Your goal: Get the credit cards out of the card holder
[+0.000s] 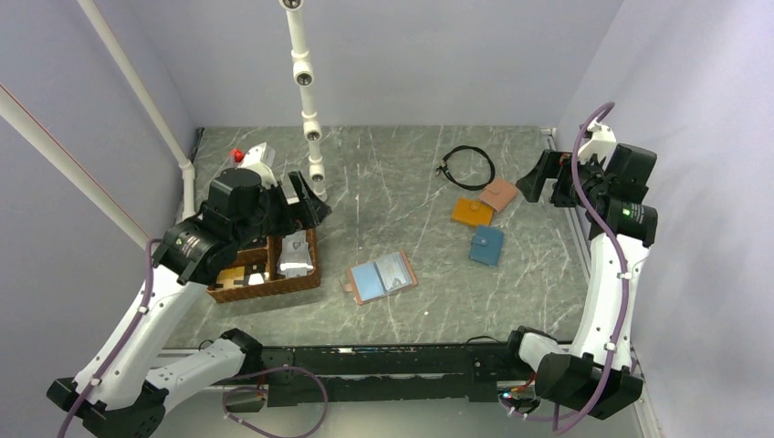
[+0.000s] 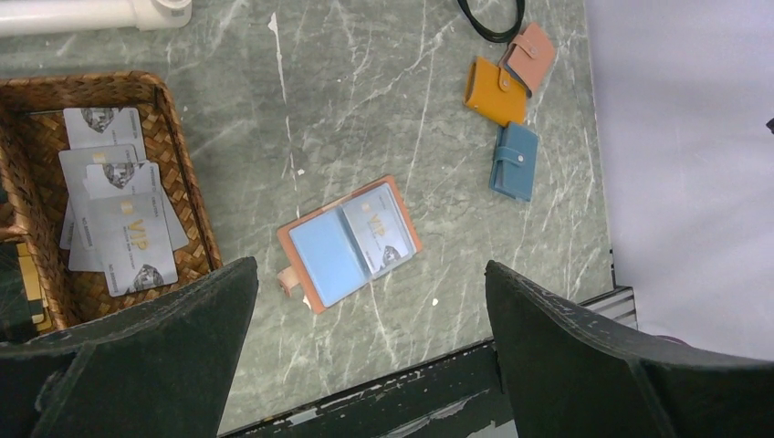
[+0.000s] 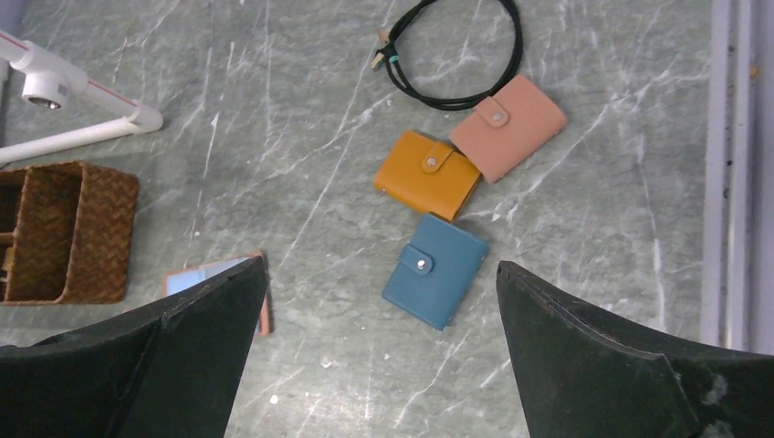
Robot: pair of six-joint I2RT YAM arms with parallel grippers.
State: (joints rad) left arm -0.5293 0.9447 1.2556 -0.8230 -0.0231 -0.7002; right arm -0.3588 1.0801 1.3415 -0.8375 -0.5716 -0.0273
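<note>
Two tools gaping, empty: left tool, right tool; card holder unfolded, credit card inside.

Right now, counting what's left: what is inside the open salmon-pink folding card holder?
One grey-silver card shows in the right light-blue pocket of the card holder. The left pocket shows only blue; anything tucked beneath either is hidden.

Mid-table: card holder lying open and flat, light-blue pocket on its left half, a grey card in the right. To its left, wicker basket with silver credit cards inside. Over the basket's far end hangs the left gripper. Far right, clustered: black cable loop, closed pink wallet, orange wallet, teal wallet. Just right of them, the right gripper.
</note>
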